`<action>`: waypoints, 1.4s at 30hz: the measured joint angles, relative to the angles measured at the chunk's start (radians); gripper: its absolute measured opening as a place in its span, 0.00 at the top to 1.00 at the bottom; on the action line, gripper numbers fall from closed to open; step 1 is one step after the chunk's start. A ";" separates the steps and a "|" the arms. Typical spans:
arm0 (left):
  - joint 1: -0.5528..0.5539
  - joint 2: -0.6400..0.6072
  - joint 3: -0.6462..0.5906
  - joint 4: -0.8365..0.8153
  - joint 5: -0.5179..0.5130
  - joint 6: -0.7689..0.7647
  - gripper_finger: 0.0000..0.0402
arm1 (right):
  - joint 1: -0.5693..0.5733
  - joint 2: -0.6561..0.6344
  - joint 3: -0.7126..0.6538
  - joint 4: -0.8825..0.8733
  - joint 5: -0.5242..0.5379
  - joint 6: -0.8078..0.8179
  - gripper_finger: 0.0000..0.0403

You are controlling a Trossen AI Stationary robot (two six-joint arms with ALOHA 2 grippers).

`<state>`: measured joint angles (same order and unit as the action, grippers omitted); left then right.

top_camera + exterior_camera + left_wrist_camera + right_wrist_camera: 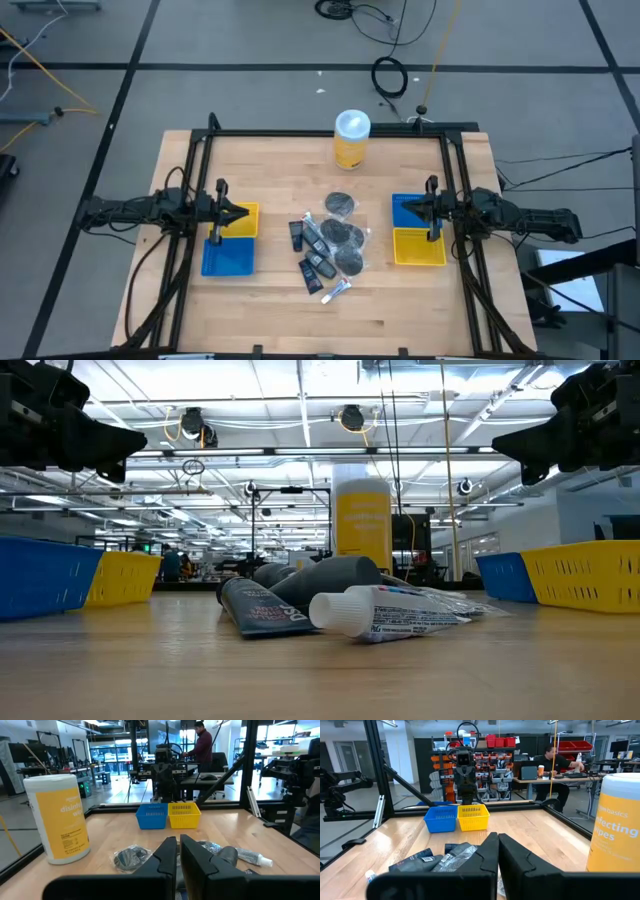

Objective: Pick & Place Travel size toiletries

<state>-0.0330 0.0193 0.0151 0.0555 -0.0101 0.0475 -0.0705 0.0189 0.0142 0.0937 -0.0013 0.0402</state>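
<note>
The travel size toiletries (328,245) lie in a loose pile on the middle of the table: dark-grey discs (341,205) in clear wrap, black tubes (306,240) and a whitish tube (337,291). The low view shows the whitish tube (390,615) lying on its side in front of a dark tube (258,610). My left gripper (243,215) hangs shut above the left yellow tray (246,225), left of the pile; its fingers (170,857) point toward the pile. My right gripper (405,208) hangs shut above the right blue tray (402,212), right of the pile (455,857).
A tall yellow canister (352,138) with a white lid stands near the far edge. A blue tray (228,257) sits in front of the left yellow one, and a yellow tray (418,246) in front of the right blue one. A black frame (330,132) borders the table. People show in the room beyond.
</note>
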 joint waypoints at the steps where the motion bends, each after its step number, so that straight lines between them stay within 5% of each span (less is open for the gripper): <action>1: 0.000 0.000 0.000 0.000 0.000 0.000 0.94 | 0.000 0.000 0.000 0.000 0.000 0.000 1.00; 11: 0.000 0.000 0.000 0.000 0.000 0.000 0.94 | 0.000 0.000 0.000 0.000 0.000 -0.004 1.00; 18: 0.000 0.000 0.000 0.000 0.000 0.000 0.94 | 0.000 0.000 0.000 0.108 0.000 -0.154 1.00; 27: 0.000 0.000 0.000 0.000 0.000 0.000 0.94 | 0.000 0.000 0.000 0.202 -0.009 0.080 1.00; 30: 0.000 0.000 0.000 0.000 0.000 0.000 0.94 | 0.000 0.016 0.000 0.236 -0.101 0.164 1.00; 37: 0.000 0.000 0.000 0.000 0.000 0.000 0.94 | 0.104 0.245 0.000 0.414 -0.158 0.182 1.00; 42: 0.000 0.000 0.000 0.000 0.000 0.000 0.94 | 0.229 0.530 0.007 0.580 -0.070 0.091 1.00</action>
<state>-0.0330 0.0196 0.0154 0.0555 -0.0097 0.0475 0.1581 0.5487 0.0213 0.6739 -0.0710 0.1315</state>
